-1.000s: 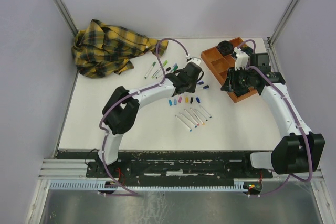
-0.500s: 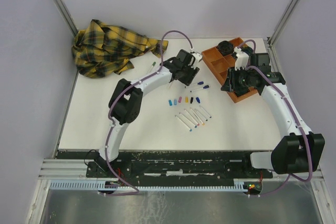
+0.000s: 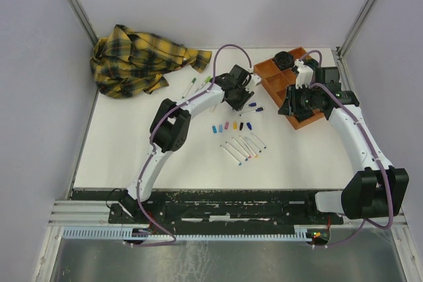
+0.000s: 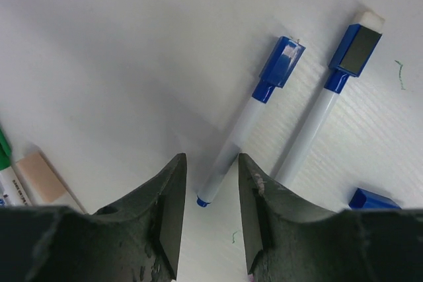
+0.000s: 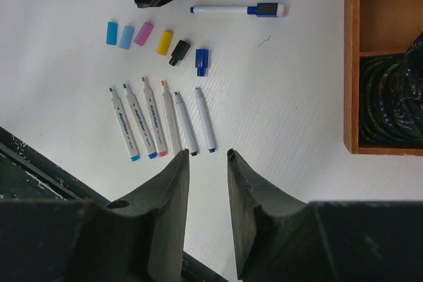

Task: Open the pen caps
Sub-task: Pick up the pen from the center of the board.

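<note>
Left arm (image 3: pixel 198 102), right arm (image 3: pixel 360 140): white link shells, black joint housings. Purple cable (image 3: pixel 230 45) ran along each. Left tool (image 4: pixel 210 163), right tool (image 5: pixel 206 154): fingers (image 4: pixel 168 222) were dark, matte, edges flecked pale, perhaps scuffed.

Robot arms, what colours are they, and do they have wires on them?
The left arm and right arm are white tubes with chunky black joints. A purple cable loops along each one. The left pincer and right pincer each have two dark, blunt fingers with scuffed, chipped edges.
</note>
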Robot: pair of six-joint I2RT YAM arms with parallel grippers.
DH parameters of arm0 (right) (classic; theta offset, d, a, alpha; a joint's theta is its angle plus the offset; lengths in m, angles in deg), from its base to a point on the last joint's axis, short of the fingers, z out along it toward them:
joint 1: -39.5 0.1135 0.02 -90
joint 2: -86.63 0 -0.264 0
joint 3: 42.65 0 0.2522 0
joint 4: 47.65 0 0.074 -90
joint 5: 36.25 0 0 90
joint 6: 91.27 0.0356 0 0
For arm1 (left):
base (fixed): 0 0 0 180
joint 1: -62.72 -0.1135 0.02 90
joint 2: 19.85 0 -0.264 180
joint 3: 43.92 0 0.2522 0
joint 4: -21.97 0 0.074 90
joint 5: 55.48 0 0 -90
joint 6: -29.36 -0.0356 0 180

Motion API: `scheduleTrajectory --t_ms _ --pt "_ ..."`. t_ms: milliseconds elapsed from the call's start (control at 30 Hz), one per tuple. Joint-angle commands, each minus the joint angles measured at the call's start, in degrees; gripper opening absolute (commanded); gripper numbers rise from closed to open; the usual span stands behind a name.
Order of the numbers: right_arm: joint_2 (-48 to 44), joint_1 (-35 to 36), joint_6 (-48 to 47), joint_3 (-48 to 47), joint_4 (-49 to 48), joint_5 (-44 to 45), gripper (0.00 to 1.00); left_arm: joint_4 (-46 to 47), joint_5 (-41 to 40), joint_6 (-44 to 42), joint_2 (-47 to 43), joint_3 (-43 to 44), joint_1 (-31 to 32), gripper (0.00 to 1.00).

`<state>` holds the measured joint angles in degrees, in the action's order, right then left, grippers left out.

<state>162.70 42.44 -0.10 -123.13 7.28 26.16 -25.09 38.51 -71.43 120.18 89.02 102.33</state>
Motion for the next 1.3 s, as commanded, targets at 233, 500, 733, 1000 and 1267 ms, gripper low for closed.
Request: scheduleTrajectory --t_ms 233,500,733,1000,1267 --pt "-0.92 -0.26 -0.13 -0.29 -1.73 -1.05 0.37 -1.57 4.14 -2.70 2.62 4.40 -0.28 0.28" --pt "-1.02 -0.23 -0.50 -0.34 -1.63 -2.20 0.37 1.32 1.61 -0.44 0.64 2.49 -1.44 0.04" --pt "-1.21 -0.33 -2.73 -0.48 -0.59 -6.95 0.37 14.50 -4.09 4.07 -11.32 -12.08 -2.08 0.03" --pt "-0.51 -0.36 -13.27 -2.20 6.44 -22.95 0.37 34.15 -2.60 12.52 -32.07 -35.71 -2.00 0.03" --pt "-1.62 -0.31 -14.31 -1.69 6.39 -30.98 0.36 60.37 4.14 27.79 -56.70 -67.07 -1.34 0.03"
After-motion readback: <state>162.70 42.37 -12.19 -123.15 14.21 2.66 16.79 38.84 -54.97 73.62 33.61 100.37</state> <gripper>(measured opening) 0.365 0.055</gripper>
